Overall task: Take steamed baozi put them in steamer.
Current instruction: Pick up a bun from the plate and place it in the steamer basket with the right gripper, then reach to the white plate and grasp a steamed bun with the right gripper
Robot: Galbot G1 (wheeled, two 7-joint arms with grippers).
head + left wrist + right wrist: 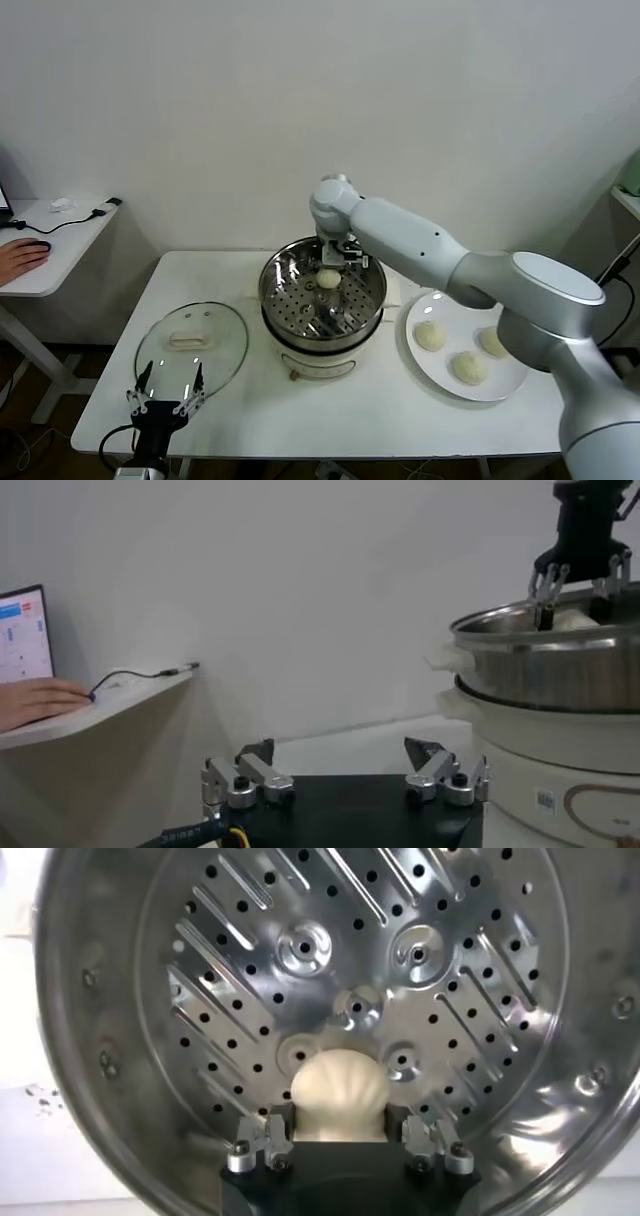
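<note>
The right gripper point(329, 262) is hovering over the steamer point(322, 290), its jaws releasing a baozi point(338, 1095). The left gripper point(164, 392) is idling spread apart, left of the steamer.

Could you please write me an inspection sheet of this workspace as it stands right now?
Surface: white table, steamer at centre.
Job's things: one baozi on the perforated tray; three baozi on the white plate.
Clutter: glass lid lying flat beside the steamer.
Hands: right hand opening around the baozi in the steamer; left hand open, parked at the table's near edge.
Cables: black cable on the side desk.
Surroundings: plain wall; a person's hand on a mouse.
</note>
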